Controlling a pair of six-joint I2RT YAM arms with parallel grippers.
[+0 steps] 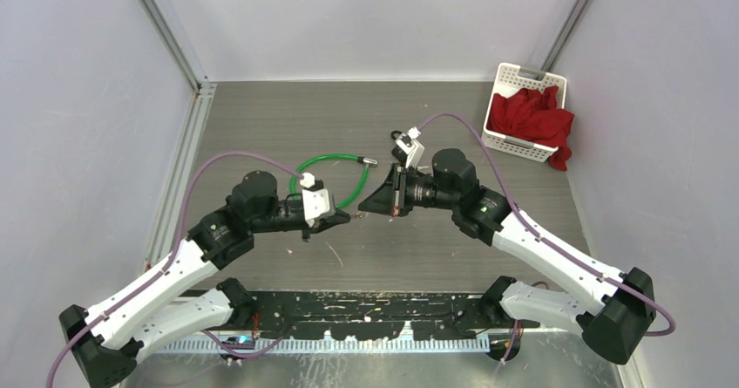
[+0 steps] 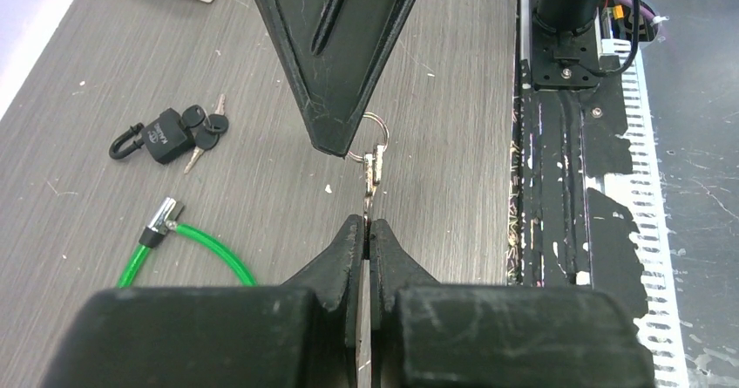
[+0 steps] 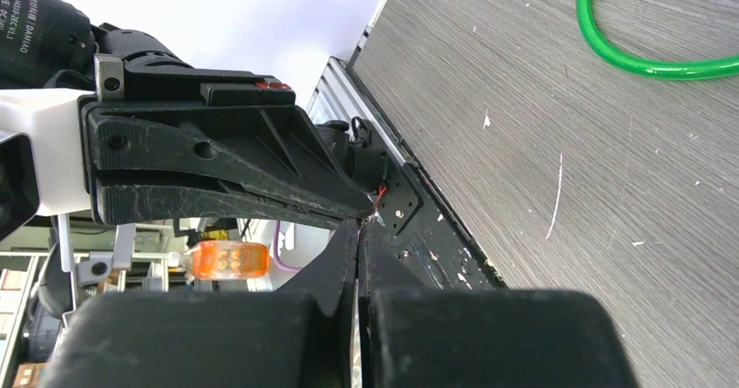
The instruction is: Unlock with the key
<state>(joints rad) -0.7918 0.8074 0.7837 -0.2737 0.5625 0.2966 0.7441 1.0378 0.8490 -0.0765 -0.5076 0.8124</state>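
The key is held in the air above the grey table, between the 2 grippers near the table's middle. Its long axis runs straight out from the left gripper toward the right gripper; in the top view that is roughly left to right. The blade end is buried between the left fingers and the head end points at the right gripper's tip. The left jaws are clenched on the blade, with only a thin sliver of metal showing between them. A key ring hangs off the head end and touches the tip of the right gripper, whose jaws are pressed together there and appear to pinch the ring, though the contact itself is partly hidden. The 2 grippers meet nearly tip to tip.

The black padlock lies flat on the table well apart from the held key, on the far side of it. In the left wrist view its shackle points left, and 2 black-headed spare keys lie against its other end. In the top view the right wrist stands just in front of it. Near the padlock lies a green cable, curved into a loop, with its metal end pointing toward the padlock. At the far right corner stands a white basket with a red cloth spilling over its side
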